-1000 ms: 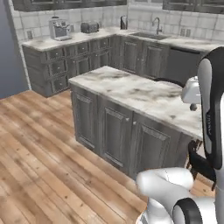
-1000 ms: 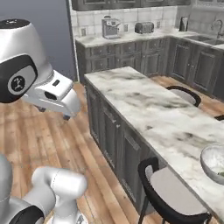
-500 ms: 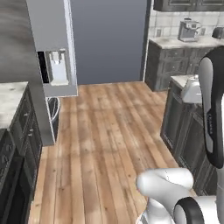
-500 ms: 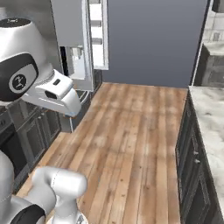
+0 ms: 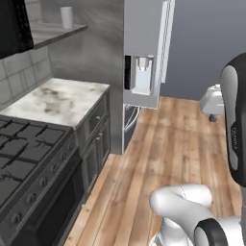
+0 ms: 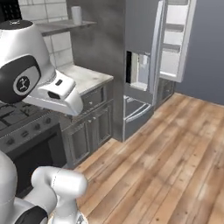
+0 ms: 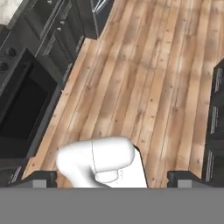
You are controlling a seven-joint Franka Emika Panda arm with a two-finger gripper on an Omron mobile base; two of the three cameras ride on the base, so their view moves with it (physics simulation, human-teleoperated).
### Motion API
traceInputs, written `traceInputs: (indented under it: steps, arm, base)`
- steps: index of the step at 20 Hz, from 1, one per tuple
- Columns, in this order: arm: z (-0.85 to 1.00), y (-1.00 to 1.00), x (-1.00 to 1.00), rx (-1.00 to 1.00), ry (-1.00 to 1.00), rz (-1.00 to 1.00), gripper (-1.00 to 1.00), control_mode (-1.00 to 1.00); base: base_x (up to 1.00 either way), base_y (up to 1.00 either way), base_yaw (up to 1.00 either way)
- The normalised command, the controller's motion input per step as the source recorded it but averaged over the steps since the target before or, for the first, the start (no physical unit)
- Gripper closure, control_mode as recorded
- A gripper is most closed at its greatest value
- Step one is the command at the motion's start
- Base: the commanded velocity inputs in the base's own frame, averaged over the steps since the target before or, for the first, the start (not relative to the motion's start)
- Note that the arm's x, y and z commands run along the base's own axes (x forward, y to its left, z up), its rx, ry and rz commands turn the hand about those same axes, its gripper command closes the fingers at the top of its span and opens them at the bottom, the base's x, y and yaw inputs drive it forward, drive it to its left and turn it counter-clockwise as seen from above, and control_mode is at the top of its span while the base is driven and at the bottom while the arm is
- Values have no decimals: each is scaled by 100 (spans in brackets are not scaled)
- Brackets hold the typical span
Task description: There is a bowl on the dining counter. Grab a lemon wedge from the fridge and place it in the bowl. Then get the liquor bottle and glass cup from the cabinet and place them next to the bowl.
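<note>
Gripper [image 7: 112, 177]: fingers spread wide, holding nothing, pointed down at the plank floor [image 7: 144, 74].

Wedge: cannot be made out; presumably inside the fridge [image 6: 142, 65]. Judged very light, soft and slick-skinned, easily crushed or flicked away. Best taken across its thicker middle with a gentle pinch.

Near left: stove [image 5: 24, 168] with its dark oven front, then a marble worktop [image 5: 57, 98] over grey cabinets.

Beyond: the fridge stands at the end of the cabinet run, one upper door [image 6: 175, 39] swung open with white door shelves showing, dispenser [image 5: 142, 76] facing the room. Floor between is open wood, level. A small pale cup [image 5: 67, 17] sits on the high shelf.
</note>
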Motion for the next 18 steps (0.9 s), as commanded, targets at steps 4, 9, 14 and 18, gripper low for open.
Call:
traceInputs:
  steps: [4, 9, 14, 18]
  arm:
    - [0, 0, 0, 0, 0, 0, -100, 100]
    - [0, 0, 0, 0, 0, 0, -100, 100]
    - [0, 0, 0, 0, 0, 0, -100, 100]
    - [0, 0, 0, 0, 0, 0, -100, 100]
  base:
    - [100, -10, 42]
    - [100, -19, 49]
    - [100, -27, 62]
    - [100, -36, 65]
